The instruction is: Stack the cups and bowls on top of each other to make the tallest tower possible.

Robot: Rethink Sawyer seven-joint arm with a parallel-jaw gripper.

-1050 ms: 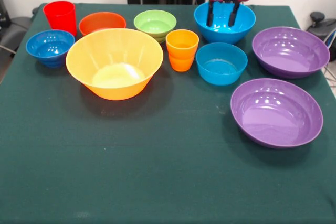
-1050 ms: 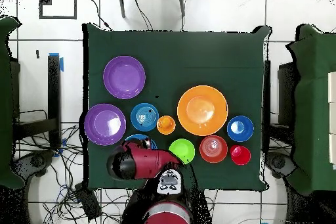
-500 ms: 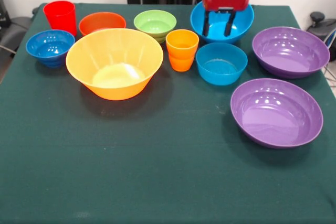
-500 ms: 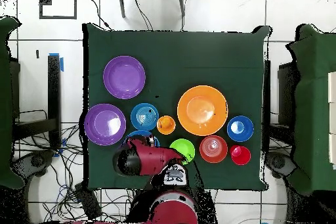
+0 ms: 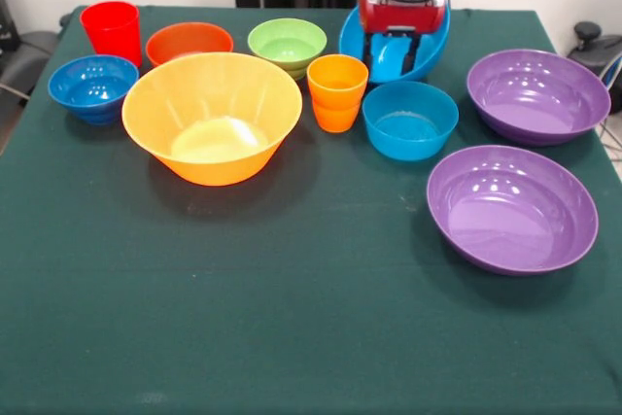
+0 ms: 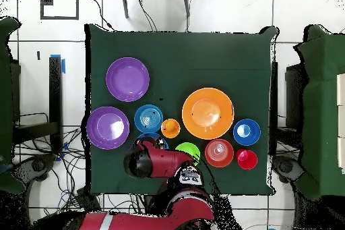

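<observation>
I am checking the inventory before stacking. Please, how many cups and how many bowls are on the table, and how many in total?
Cups: 2 (red cup, orange cup)
Bowls: 8 (yellow-orange, orange-red, green, dark-blue, big blue, light-blue, two purple)
Total: 10

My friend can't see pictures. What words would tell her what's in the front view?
A red and black robot claw reaches down into a tilted big blue bowl at the back of a green table. Around it sit more bowls, including a large yellow-orange bowl and two purple bowls, plus a red cup and an orange cup.
</observation>
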